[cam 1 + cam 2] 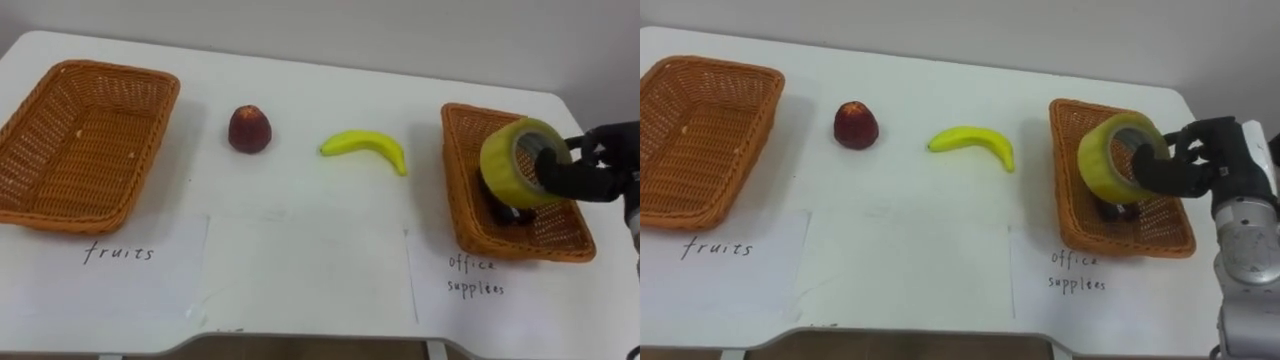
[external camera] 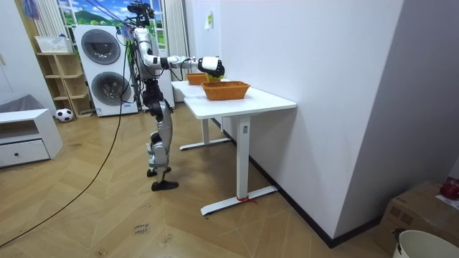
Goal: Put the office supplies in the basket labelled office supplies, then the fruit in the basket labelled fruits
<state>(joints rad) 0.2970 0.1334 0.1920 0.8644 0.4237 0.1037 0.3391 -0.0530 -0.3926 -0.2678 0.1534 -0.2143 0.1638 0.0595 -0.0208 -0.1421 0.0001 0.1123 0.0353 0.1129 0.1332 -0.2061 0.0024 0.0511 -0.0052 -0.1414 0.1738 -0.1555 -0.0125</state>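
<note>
My right hand (image 1: 592,165) (image 1: 1196,158) is shut on a yellow roll of tape (image 1: 520,162) (image 1: 1118,156), holding it tilted just above the right wicker basket (image 1: 462,190) (image 1: 1070,190), which has the paper sign "office supplies" (image 1: 476,275) in front of it. A dark object (image 1: 1118,211) lies in that basket under the tape. A red apple (image 1: 249,129) (image 1: 855,125) and a yellow banana (image 1: 366,147) (image 1: 973,142) lie on the white table between the baskets. The left wicker basket (image 1: 85,143) (image 1: 700,135) stands empty behind the sign "fruits" (image 1: 119,252).
The white table (image 1: 310,260) (image 2: 244,100) stands against a wall, and I stand at its long edge. Paper sheets (image 1: 905,265) cover the near left and near right of the table. In the room view, washing machines (image 2: 104,68) stand behind me.
</note>
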